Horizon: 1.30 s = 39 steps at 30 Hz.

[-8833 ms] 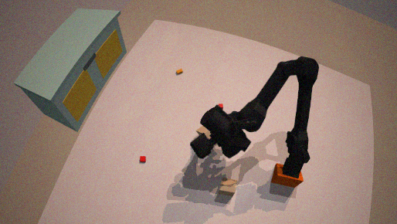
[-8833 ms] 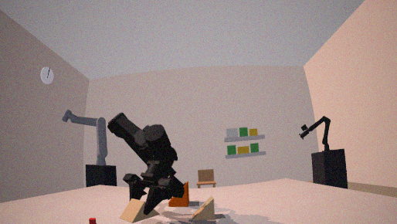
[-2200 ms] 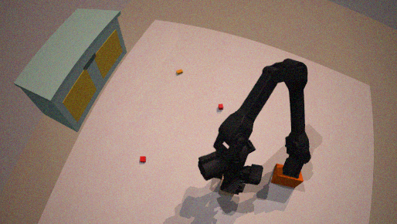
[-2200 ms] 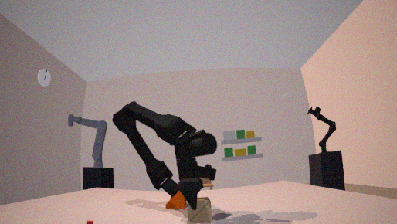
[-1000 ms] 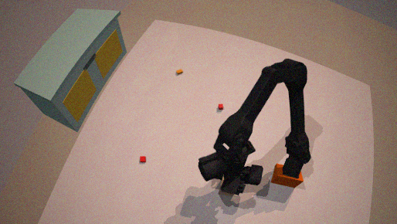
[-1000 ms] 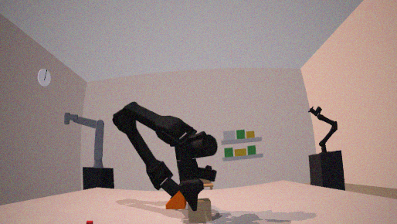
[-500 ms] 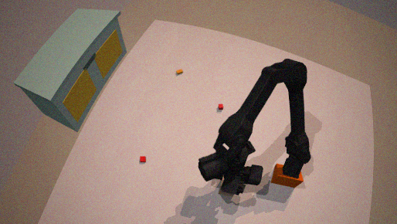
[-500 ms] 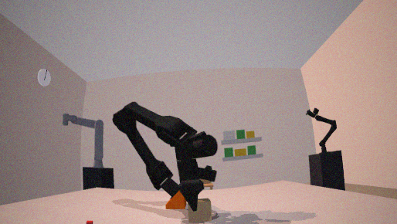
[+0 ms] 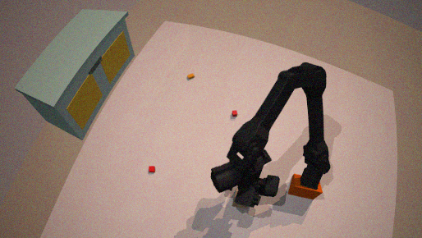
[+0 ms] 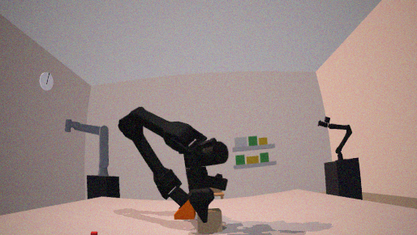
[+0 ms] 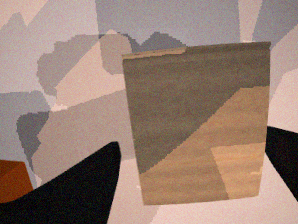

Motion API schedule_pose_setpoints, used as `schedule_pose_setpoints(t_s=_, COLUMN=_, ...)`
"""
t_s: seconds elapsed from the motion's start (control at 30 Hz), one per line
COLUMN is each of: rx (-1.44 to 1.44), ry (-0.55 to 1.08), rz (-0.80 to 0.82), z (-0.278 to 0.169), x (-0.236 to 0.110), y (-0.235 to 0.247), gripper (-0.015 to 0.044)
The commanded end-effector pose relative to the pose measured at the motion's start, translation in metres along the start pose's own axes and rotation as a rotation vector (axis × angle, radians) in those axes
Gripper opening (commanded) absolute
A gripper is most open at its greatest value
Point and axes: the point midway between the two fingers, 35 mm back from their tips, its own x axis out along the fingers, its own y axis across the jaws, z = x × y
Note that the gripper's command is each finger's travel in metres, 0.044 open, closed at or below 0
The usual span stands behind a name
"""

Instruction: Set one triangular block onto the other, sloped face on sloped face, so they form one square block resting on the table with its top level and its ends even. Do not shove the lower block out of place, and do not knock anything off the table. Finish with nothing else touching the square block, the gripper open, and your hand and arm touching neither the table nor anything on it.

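A wooden block point(image 11: 200, 129) point(image 10: 211, 220) rests on the white table point(image 9: 164, 123). In the wrist view it looks like one square block seen from above, with a thin pale edge showing along its top left. I cannot make out the seam between the two triangular halves. My gripper point(image 11: 190, 141) point(image 10: 203, 211) point(image 9: 246, 199) is open and straddles the block low over the table. The left finger stands clear of the block's side, and the right finger is close to its other side. In the top view the gripper hides the block.
The arm stands on an orange base point(image 9: 305, 189) point(image 10: 184, 211) point(image 11: 13, 179) close beside the block. Two small red cubes point(image 9: 152, 168) point(image 9: 234, 112) and a small orange piece point(image 9: 190, 75) lie farther out on the table. A teal cabinet point(image 9: 74, 70) stands off the table.
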Motion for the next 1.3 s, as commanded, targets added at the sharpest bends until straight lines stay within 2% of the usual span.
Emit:
schedule_pose_setpoints(t_s=0.0, rx=0.000, ry=0.000, rz=-0.001, z=0.000, x=0.000, y=0.000, gripper=0.0440)
schedule_pose_setpoints(t_s=0.2, rx=0.000, ry=-0.002, rz=-0.001, z=0.001, x=-0.010, y=-0.002, gripper=0.0440)
schedule_pose_setpoints(t_s=0.47, rx=-0.002, ry=-0.003, rz=0.001, z=0.001, x=-0.108, y=0.000, gripper=0.0440)
schedule_pose_setpoints(t_s=1.27, rx=-0.007, ry=-0.003, rz=-0.007, z=0.002, x=-0.103, y=-0.002, gripper=0.0440)
